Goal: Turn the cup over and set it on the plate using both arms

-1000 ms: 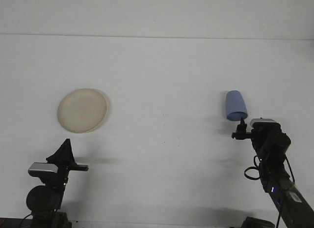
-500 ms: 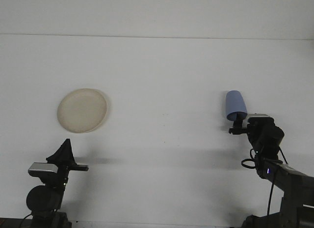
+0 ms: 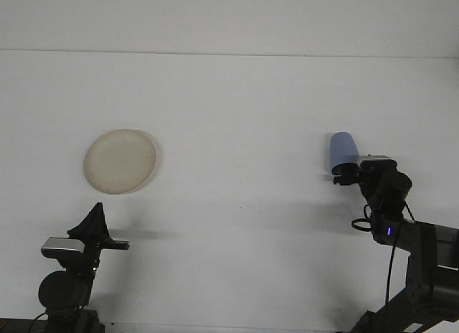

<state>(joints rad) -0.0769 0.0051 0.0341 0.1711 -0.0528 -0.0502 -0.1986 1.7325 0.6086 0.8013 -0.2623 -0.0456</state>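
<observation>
A blue cup (image 3: 342,149) lies on the white table at the right, its wider end toward me. My right gripper (image 3: 346,173) has come up against that near end and hides its rim; whether it grips the cup is not visible. A cream plate (image 3: 120,161) lies flat on the left half of the table, with nothing on it. My left gripper (image 3: 97,207) hovers low in front of the plate, well short of it, shut with nothing in it.
The white table (image 3: 237,118) stretches back to a pale wall. A wide stretch of bare tabletop separates plate and cup. The right arm's black body and cables (image 3: 401,240) fill the lower right corner.
My right arm has pushed forward and its gripper has come down to the cup's near end, now covering the rim. The cup, the plate and the left arm have stayed put.
</observation>
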